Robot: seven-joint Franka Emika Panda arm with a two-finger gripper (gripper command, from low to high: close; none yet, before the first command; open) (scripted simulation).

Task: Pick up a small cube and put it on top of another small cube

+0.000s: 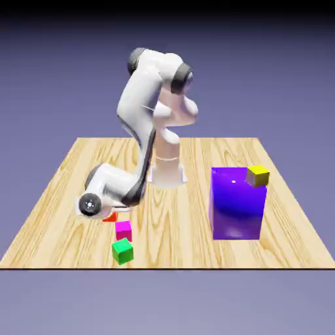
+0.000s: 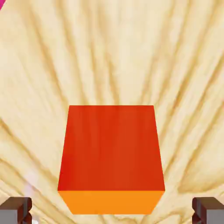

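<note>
A: Where does the job stand, starting with the wooden-plank table (image 1: pixel 196 229)?

B: No small cube is stacked on another yet. The big glossy purple block (image 1: pixel 237 206) stands toward the exterior view's right, and the small yellow cube with olive sides (image 1: pixel 258 175) sits at its far top corner, untouched.

A: And the white arm's pincer (image 2: pixel 112 211)?

B: Low over the table at the exterior view's left, jaws spread wide, empty. The small orange-red plain cube (image 2: pixel 111 153) rests on the table between the fingertips (image 2: pixel 16 209), near the magenta cube (image 1: pixel 123 229) and green cube (image 1: pixel 122 250).

A: What's left?

B: Closing, lifting, carrying, placing, I'd judge.
</note>
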